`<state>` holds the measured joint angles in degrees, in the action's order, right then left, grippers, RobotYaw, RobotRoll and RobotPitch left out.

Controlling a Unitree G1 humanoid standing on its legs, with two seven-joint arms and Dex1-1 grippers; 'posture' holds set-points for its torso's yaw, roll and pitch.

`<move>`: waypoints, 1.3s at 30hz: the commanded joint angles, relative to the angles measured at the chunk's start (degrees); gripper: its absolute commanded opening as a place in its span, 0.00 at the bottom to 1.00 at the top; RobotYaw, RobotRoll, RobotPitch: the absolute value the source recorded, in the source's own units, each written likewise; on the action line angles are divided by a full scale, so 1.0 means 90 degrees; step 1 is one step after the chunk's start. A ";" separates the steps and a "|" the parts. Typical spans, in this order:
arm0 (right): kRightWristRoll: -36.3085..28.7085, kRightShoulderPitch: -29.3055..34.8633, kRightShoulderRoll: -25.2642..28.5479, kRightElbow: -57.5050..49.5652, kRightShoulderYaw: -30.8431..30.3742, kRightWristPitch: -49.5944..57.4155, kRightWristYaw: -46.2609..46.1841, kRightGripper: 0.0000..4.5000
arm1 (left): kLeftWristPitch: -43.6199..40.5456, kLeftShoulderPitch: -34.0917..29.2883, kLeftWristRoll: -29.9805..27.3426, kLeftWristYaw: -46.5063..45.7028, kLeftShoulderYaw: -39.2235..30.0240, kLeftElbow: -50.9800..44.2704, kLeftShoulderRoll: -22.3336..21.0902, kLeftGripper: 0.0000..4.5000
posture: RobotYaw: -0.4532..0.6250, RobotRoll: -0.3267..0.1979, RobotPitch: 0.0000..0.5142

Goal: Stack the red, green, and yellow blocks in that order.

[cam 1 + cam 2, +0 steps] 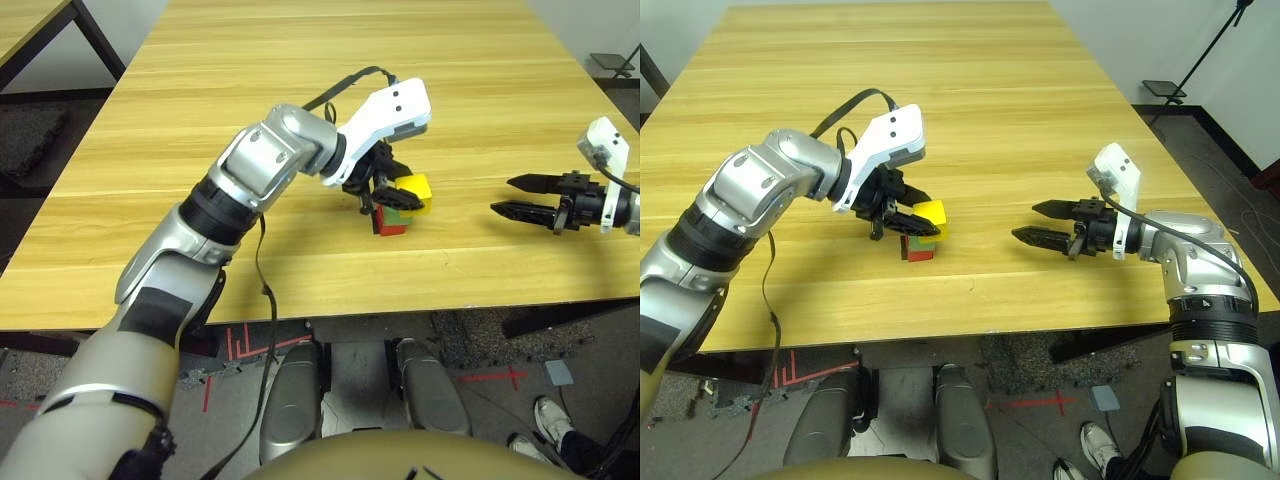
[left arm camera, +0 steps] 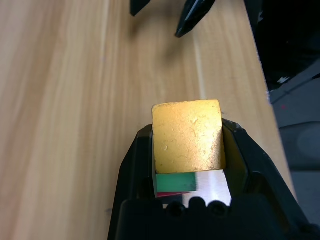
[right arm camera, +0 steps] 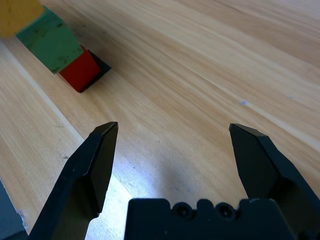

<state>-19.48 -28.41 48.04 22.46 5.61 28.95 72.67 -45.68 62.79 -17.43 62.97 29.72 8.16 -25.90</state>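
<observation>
My left end effector (image 2: 187,200) grips the yellow block (image 2: 187,136), just above the green block (image 3: 49,40), which sits on the red block (image 3: 80,71). I think next I set it down and let go softly. My right end effector (image 3: 175,150) waits wide open above the surface (image 1: 250,120). Three blocks, one of each colour.

A wide table (image 1: 1000,110) of pale wood planks spans the scene. Below its near edge lies dark floor (image 1: 480,350) marked with red tape (image 1: 500,378). A white shoe (image 1: 550,418) stands at the lower right. A black stand (image 1: 1205,55) rises beyond the far right corner.
</observation>
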 commanded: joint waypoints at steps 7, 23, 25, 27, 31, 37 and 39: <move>-0.0196 0.0127 0.0076 -0.0147 0.0124 0.0092 -0.0096 1.00 | 0.0180 0.0039 0.0492 0.0366 0.0031 0.0025 -0.0031 0.43 | 0.51 0.46 0.24; -0.0168 0.0008 0.0100 -0.0088 0.0049 0.0111 -0.0080 1.00 | 0.0321 -0.0321 0.0902 0.0400 0.0022 -0.0031 0.0049 0.43 | 0.51 0.44 0.25; -0.0177 0.0020 0.0095 -0.0109 0.0049 0.0130 -0.0086 1.00 | 0.0317 -0.0351 0.0923 0.0402 0.0004 -0.0040 0.0069 0.43 | 0.51 0.44 0.25; -0.0180 0.0025 0.0086 -0.0114 0.0051 0.0134 -0.0095 1.00 | 0.0317 -0.0368 0.0934 0.0416 0.0006 -0.0059 0.0074 0.43 | 0.51 0.44 0.25; -0.0177 0.0029 0.0062 -0.0099 0.0049 0.0127 -0.0111 1.00 | 0.0313 -0.0389 0.0962 0.0467 0.0059 -0.0084 0.0054 0.43 | 0.51 0.44 0.26; -0.0160 -0.0014 0.0026 0.0003 0.0046 0.0089 -0.0170 1.00 | 0.0332 -0.0340 0.1016 0.0431 -0.0063 -0.0051 0.0087 0.87 | 0.52 0.43 0.23; -0.0143 -0.0059 0.0031 0.0103 0.0055 0.0017 -0.0167 1.00 | 0.0330 -0.0289 0.0957 0.0314 -0.0301 -0.0110 0.0114 1.00 | 0.52 0.43 0.22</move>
<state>-21.00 -28.53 48.08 22.63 5.84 29.65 71.37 -42.90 59.85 -8.55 66.46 28.63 7.97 -25.09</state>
